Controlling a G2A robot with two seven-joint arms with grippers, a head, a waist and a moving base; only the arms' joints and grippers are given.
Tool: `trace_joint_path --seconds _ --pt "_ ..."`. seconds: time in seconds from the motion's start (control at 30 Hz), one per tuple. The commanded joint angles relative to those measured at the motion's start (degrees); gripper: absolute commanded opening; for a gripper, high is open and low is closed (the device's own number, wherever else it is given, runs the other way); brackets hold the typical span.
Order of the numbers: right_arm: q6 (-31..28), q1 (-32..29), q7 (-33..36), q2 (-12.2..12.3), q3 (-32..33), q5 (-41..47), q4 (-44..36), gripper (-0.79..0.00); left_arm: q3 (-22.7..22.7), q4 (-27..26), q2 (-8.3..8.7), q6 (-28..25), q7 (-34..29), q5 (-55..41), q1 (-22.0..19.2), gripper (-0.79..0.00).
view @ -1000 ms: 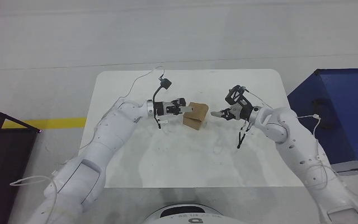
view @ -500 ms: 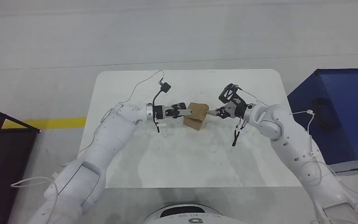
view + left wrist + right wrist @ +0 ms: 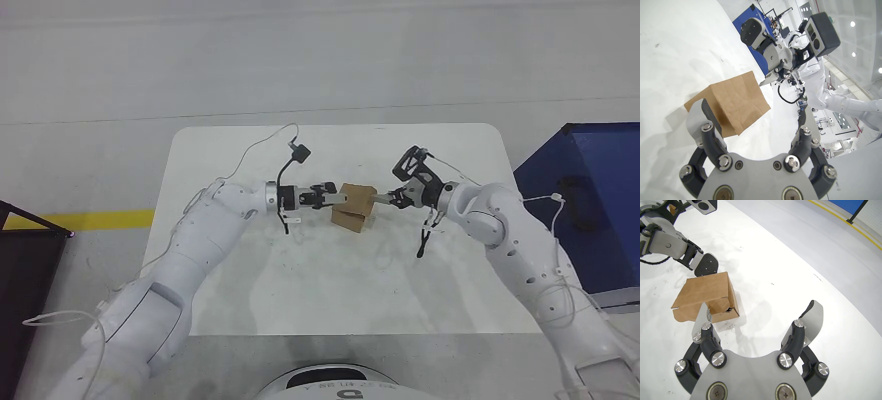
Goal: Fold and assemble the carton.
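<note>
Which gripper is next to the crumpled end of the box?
The right gripper: the crumpled, folded-in end of the carton faces it. The left gripper is at the opposite, smoother side.

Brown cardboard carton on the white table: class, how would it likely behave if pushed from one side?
The brown cardboard carton probably slides easily, being thin and hollow. Its dented corner and loose flap suggest walls would buckle.

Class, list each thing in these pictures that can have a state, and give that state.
Carton: partly folded, one end open, a flap loose.
Left pincer: open, one finger against the carton.
Right pincer: open, one finger at the carton's open end.
</note>
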Motion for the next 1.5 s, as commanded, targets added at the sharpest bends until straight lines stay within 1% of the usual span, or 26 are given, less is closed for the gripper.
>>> trace_joint_path --seconds 0.0,0.43,0.83,1.2,1.33,1.4,1.47 --pt "0.0 -0.5 -0.3 0.1 0.4 -0.8 -0.3 0.0 0.2 0.0 0.02 -0.1 0.1 0.0 -0.1 0.0" --pt "0.8 -1.5 0.4 0.1 1.1 -3.1 -1.1 0.0 1.0 -0.2 0.13 -0.1 0.1 -0.6 -0.4 0.0" --pt "0.7 -0.3 1.4 -0.7 -1.1 -3.9 -1.9 0.0 1.9 -0.4 0.15 -0.1 0.1 0.1 -0.3 0.0" --pt "1.0 1.1 2.7 -1.4 -2.8 -3.6 -0.4 0.0 2.4 0.0 0.08 -0.1 0.3 1.7 -0.6 0.0" --pt "0.4 0.7 2.1 -1.2 -0.9 -2.1 1.3 0.0 2.3 0.2 0.09 -0.4 0.4 1.7 -0.6 0.0" --pt "-1.6 0.0 0.8 -0.8 1.3 0.1 2.4 -0.015 2.2 0.2 0.12 -0.5 0.5 1.6 -0.5 0.0" --pt "-4.8 -0.9 -0.4 -0.2 4.0 1.6 3.0 -0.037 2.0 0.2 0.15 -0.8 0.8 1.1 -0.3 0.0"
